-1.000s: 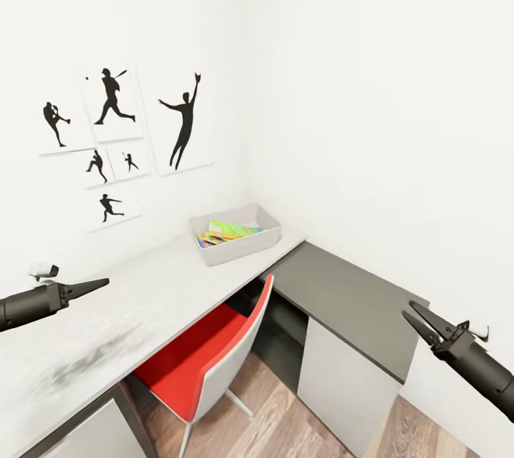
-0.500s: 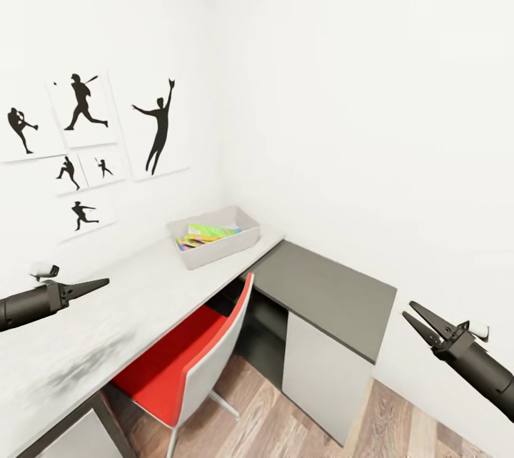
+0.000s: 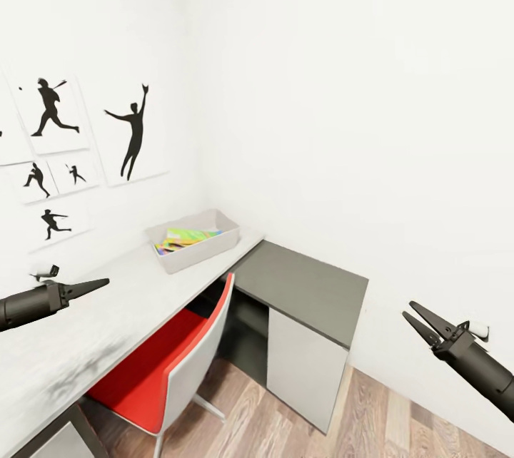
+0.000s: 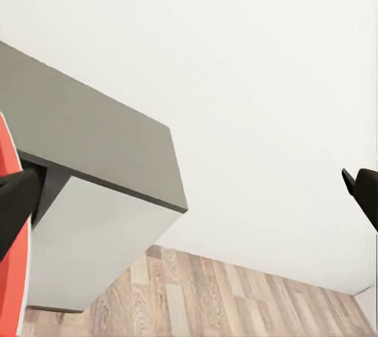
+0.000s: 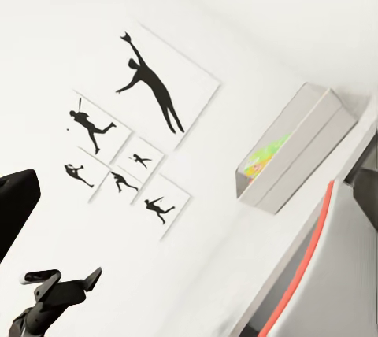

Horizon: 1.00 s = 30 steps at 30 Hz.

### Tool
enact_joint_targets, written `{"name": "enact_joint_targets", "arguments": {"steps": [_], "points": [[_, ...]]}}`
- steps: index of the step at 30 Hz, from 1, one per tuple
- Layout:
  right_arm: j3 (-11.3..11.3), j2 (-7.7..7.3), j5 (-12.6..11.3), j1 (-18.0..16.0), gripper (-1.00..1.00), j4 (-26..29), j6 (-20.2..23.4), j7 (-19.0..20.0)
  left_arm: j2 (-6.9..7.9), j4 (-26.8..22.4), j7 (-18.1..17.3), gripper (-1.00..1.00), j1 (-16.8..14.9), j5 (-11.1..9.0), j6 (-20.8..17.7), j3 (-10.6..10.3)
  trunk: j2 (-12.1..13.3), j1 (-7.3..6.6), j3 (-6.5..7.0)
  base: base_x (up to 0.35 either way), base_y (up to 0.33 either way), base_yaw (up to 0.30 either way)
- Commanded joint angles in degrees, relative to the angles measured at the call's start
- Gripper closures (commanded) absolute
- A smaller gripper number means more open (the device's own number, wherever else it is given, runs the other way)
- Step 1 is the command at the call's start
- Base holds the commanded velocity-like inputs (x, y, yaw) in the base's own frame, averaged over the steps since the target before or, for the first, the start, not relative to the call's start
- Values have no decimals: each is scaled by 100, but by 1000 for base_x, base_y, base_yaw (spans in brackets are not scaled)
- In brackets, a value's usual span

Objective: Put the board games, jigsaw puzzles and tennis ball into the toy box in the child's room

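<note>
While the whole head picture has slid to the left compared with a second ago, the things themselves have not moved: the camera, and probably the robot's base or trunk, is turning to the right, away from the desk. My judgement is that the robot is leaving this corner to fetch what is not yet collected, perhaps the games from the bed, which I cannot see here.

By size, first comes the long pale grey-white table (image 3: 128, 294), joined at its far end to the lower dark grey top (image 3: 303, 287) in an L. Its surface, as far as it shows, carries no loose toy. A red and white swivel chair (image 3: 168, 365) is pushed under the table's front edge and stands in the open floor beside the robot, so it could hamper the base when turning. On the wall above the table's back edge hang white panels with black baseball-player silhouettes (image 3: 132, 133).

Near the table's far corner, against the wall, stands the light grey open-topped toy box (image 3: 193, 247). Inside it lie flat colourful toys (image 3: 184, 237), yellow-green with multicoloured edges; which games or puzzles they are I cannot tell.

Both arms hang out over the sides carrying nothing. The left gripper (image 3: 96, 284) has its fingers apart above the table's near part. The right gripper (image 3: 421, 321) holds its jaws a little apart, over the wooden floor (image 3: 285, 429).
</note>
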State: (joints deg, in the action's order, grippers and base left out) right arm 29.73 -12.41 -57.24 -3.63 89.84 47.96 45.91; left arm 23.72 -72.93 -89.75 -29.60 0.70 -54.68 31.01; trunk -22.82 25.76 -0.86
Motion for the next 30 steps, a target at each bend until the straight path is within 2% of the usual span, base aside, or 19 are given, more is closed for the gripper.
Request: {"name": "enact_joint_targets", "arguments": {"steps": [1,30], "points": [[5,-1,-7,-6,-100,-2,29,11,1,-1,-25,-100,-2,9,-61,2,-9,3,-2,-80,0,-203],[15,-17,-15,-6,-100,-81,29,14,-7,-1,-25,-100,-2,9,-61,-15,-9,3,200,-73,0,-203]]}}
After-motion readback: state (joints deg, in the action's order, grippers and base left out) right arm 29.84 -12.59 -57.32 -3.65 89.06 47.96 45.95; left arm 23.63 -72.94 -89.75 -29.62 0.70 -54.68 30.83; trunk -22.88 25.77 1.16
